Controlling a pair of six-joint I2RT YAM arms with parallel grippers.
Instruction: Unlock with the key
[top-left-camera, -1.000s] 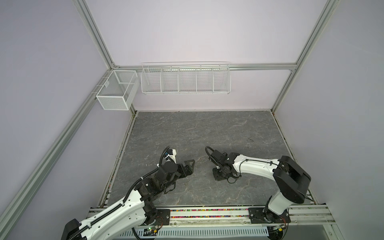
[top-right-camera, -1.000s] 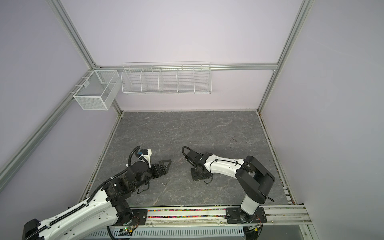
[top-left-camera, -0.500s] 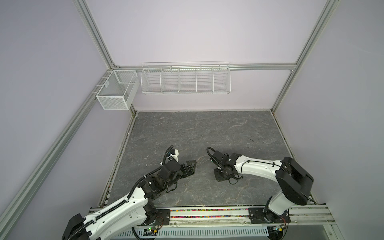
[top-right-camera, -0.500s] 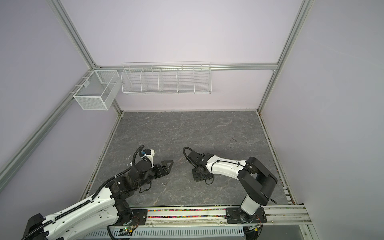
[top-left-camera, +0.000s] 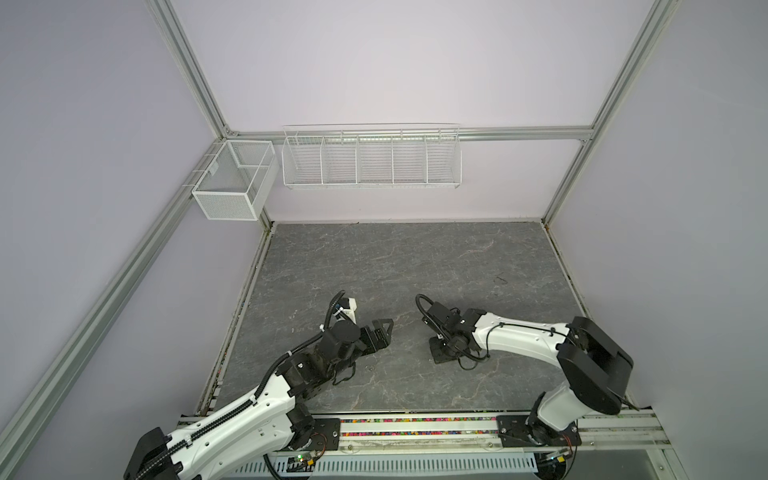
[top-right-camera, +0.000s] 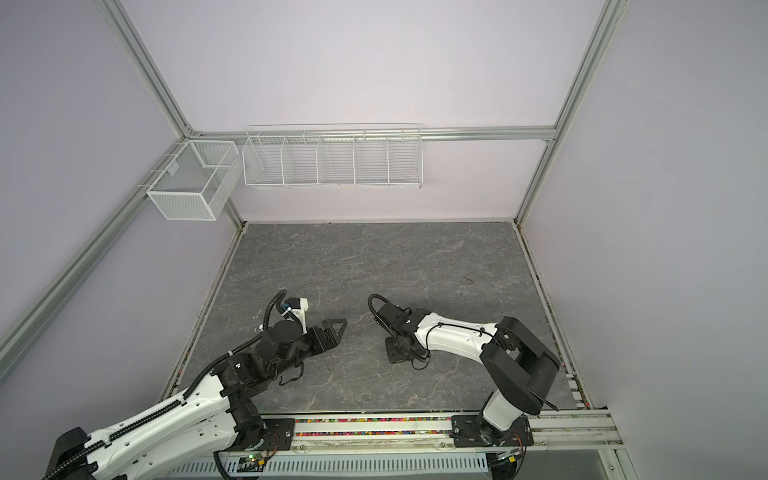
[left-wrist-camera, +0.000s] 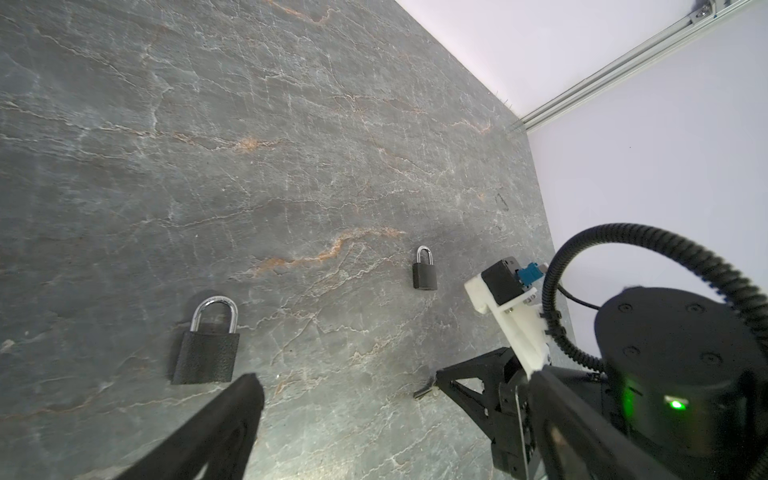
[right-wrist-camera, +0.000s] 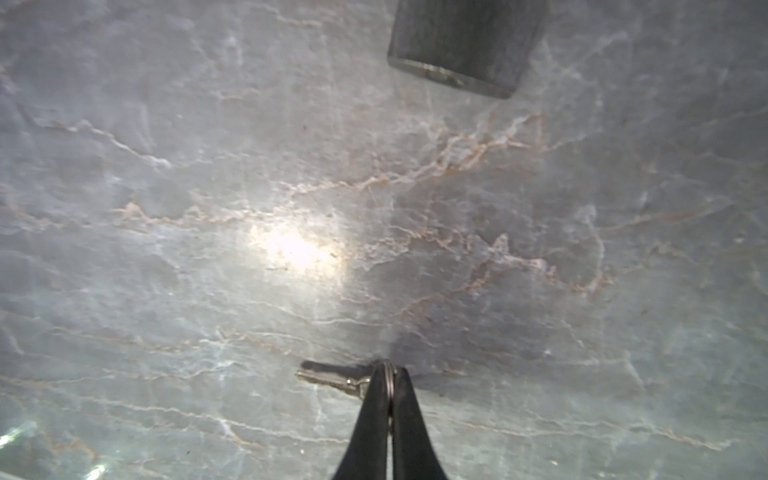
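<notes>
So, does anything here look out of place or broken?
Nothing looks broken or spilled. The larger padlock and smaller padlock lie flat, shackles closed. Only oddity: the right gripper pinches the key at its ring end, blade sticking sideways along the table.

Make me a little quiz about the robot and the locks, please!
1. How many padlocks lie on the table in the left wrist view?
2. True or false: the right fingers are spread wide open.
3. What are the right fingers pinching? A) the key B) a spoon C) a ball

Key:
1. Two: the big padlock and the small padlock.
2. False. They are shut tight.
3. A. They hold the key by its ring, low over the table.
</notes>
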